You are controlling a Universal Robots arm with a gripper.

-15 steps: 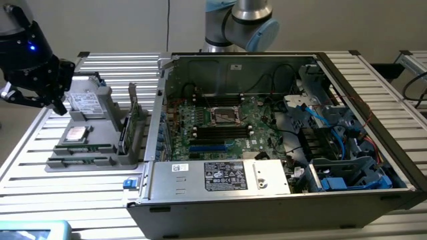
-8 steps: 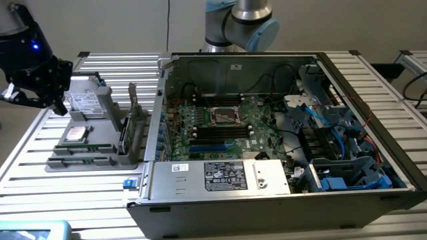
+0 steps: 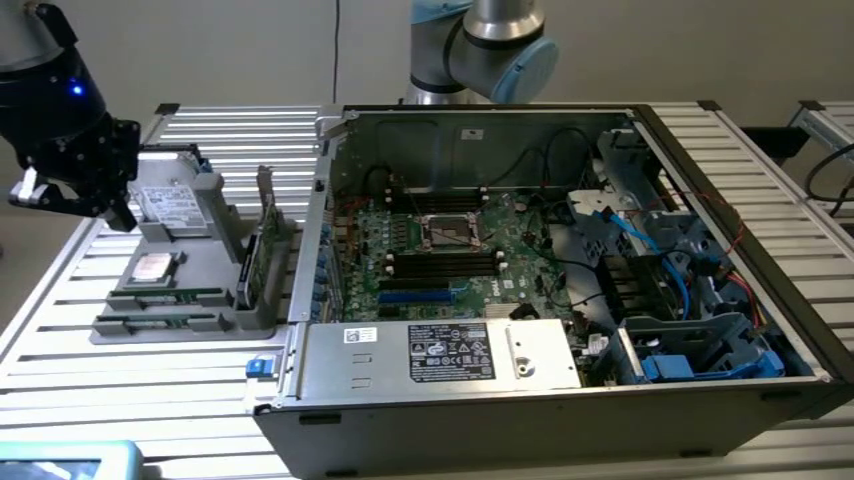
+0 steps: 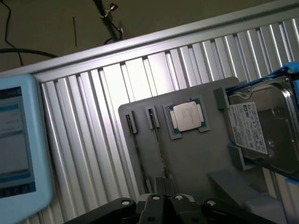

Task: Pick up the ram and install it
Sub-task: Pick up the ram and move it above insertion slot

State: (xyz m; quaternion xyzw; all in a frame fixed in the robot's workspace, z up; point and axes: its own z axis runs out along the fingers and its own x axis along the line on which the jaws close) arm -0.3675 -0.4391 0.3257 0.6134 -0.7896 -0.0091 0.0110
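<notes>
Two rams, thin green sticks [image 3: 167, 297] [image 3: 158, 323], lie in grooves at the front of a grey holder tray [image 3: 200, 305] on the exterior view's left. In the wrist view they run edge-on as thin dark strips [image 4: 138, 158] [image 4: 161, 154] in that tray [image 4: 196, 158]. My black gripper [image 3: 74, 200] hangs above the tray's far left corner, beside the hard drive, well above the rams. Its fingers [image 4: 160, 186] stand together with nothing between them. The open computer case [image 3: 561, 250] shows the motherboard's black memory slots [image 3: 441, 265].
The tray also carries a silver hard drive [image 4: 261, 126], a square processor chip [image 4: 187, 116] and an upright green expansion card [image 3: 267, 230]. A blue-framed tablet [image 4: 14, 144] lies on the ribbed metal table [image 4: 93, 116]. The arm's base [image 3: 474, 50] rises behind the case.
</notes>
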